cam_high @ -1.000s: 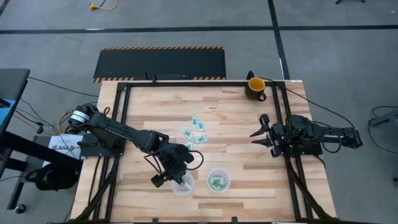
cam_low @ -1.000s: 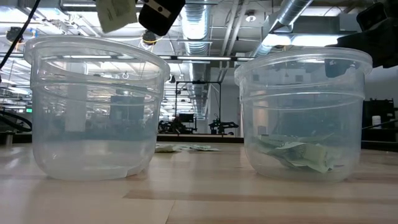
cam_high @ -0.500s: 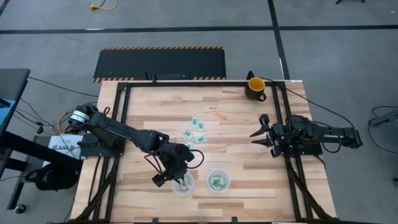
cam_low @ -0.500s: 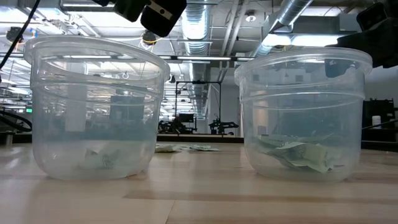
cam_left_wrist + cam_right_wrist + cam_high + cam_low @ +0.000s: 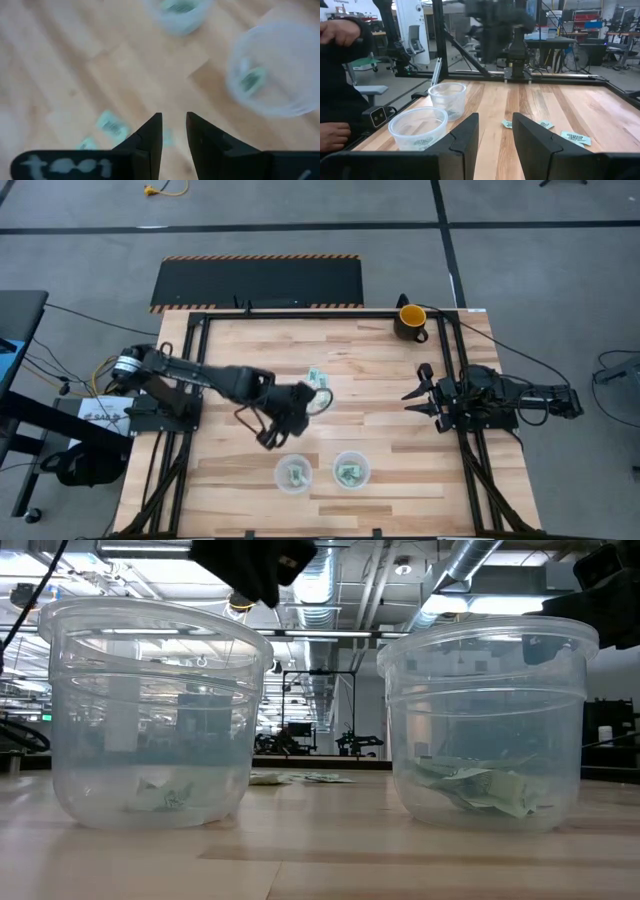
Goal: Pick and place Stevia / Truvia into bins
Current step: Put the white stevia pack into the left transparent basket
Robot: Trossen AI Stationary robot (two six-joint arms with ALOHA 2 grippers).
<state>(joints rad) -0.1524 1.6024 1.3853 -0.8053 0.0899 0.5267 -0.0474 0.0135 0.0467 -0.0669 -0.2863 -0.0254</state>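
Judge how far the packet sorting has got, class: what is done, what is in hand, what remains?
Done: both small round clear plastic cups hold light green sweetener packets, the left cup one, the right cup several. In hand: nothing; the left gripper is over the loose packets mid-table, fingers apart and empty. The right gripper waits open at the table's right edge. Left: the loose packets.

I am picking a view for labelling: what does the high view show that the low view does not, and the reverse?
Only the high view shows the mug.

Only the low view shows the room behind and the cups' sides.

Both show two clear cups, each holding packets.
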